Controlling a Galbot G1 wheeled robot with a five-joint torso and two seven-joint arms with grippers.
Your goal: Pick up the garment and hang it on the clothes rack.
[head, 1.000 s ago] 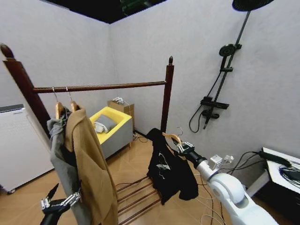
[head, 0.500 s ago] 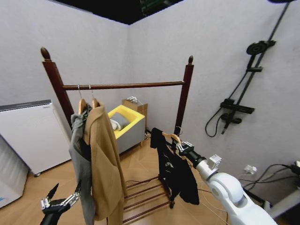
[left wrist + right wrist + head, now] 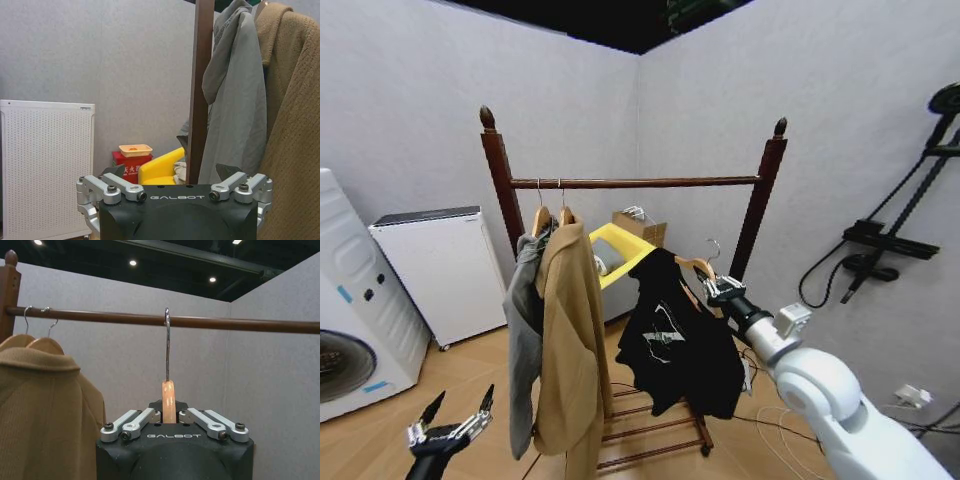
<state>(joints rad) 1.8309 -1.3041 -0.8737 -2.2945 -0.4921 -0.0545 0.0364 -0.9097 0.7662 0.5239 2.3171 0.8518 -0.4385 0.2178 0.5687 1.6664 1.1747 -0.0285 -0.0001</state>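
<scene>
The garment point(image 3: 672, 340), a black short-sleeved top, hangs from a light wooden hanger point(image 3: 693, 266). My right gripper point(image 3: 719, 291) is shut on that hanger's neck point(image 3: 169, 405). It holds the garment in front of the right half of the clothes rack point(image 3: 635, 183), with the metal hook point(image 3: 167, 342) below the dark wooden bar point(image 3: 150, 319). A grey jacket point(image 3: 525, 320) and a tan coat point(image 3: 570, 350) hang at the bar's left end. My left gripper point(image 3: 450, 432) is low at the front left, open and holding nothing, and it faces the rack's left upright point(image 3: 202, 90).
A white washing machine point(image 3: 350, 310) and a white appliance point(image 3: 435, 270) stand against the left wall. A yellow and grey armchair sits behind the rack. A black shower stand point(image 3: 895, 240) is on the right wall. The rack's slatted base point(image 3: 650, 430) lies low on the wooden floor.
The whole head view has swung left, so the rack now sits more centred and the washing machine has come into view. My right gripper still holds the hanger with the garment. The left arm is unchanged.
</scene>
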